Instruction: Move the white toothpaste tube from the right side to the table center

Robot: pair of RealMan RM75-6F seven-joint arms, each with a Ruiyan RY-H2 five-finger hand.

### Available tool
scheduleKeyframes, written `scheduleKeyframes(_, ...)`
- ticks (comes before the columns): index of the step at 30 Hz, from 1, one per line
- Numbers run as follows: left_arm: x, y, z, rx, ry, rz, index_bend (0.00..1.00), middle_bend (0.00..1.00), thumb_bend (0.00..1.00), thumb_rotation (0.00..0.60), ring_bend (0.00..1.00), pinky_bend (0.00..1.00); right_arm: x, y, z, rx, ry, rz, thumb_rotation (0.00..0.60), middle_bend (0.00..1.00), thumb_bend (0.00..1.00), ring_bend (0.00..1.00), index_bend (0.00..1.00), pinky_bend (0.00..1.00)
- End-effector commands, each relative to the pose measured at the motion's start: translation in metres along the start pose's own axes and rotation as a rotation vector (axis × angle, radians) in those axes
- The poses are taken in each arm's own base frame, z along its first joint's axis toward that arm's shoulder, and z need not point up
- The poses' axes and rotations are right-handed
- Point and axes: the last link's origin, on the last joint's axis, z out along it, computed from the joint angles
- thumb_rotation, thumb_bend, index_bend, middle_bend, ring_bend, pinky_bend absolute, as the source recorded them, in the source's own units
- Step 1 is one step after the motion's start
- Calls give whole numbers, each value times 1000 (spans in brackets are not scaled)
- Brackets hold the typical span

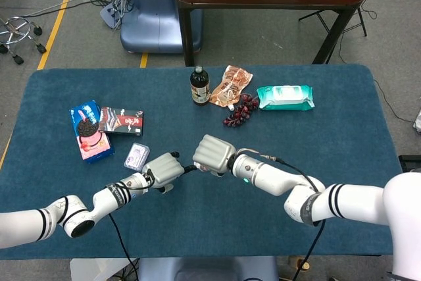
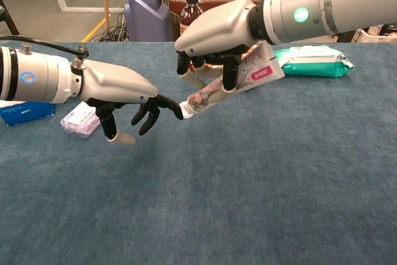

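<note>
The white toothpaste tube [image 2: 243, 79], printed with flowers and a pink label, hangs tilted above the blue tabletop [image 2: 248, 184] with its cap pointing down-left. My right hand [image 2: 217, 28] grips it from above around the middle. My left hand [image 2: 121, 88] reaches in from the left with fingers spread and holds nothing; one fingertip [image 2: 175, 112] meets the tube's cap. In the head view my right hand [image 1: 212, 154] and left hand [image 1: 163, 168] sit close together near the table's middle, and the tube is mostly hidden under the right hand.
At the back stand a dark bottle [image 1: 199, 86], a snack bag [image 1: 231, 85], dark red grapes [image 1: 241, 111] and a green wipes pack [image 1: 285, 97]. On the left lie cookie packs [image 1: 89, 129], a dark box [image 1: 122, 121] and a small purple pack [image 1: 136, 156].
</note>
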Motion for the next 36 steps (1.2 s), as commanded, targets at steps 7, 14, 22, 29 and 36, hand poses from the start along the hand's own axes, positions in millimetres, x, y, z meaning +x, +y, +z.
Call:
scheduleKeyframes(7,-1,0,1,0,-2,0,69,471,317,600,451,151,2,-1,-1,7,16,28,600,812,1000,782,932,425)
scheduleKeyframes(14,-1,-1,1,2,-1,-7,61,471,317,600,450,151,5,0,-2,1,48,79,600,813,1000,787,933,425)
scheduleKeyframes(22,0,-1,0,3,7,-22,54,470,317,600,448,151,6,0,-2,-2,94,164,600,813,1000,791,933,425)
scheduleKeyframes(29,-1,-3,-2,8,6,-25,40,470,318,600,447,151,4,2,-3,-4,114,198,600,813,1000,791,933,425)
scheduleKeyframes(36,-1,-9,-16,26,0,-8,40,470,317,600,447,151,-5,15,-11,-45,116,219,600,813,1000,790,933,425)
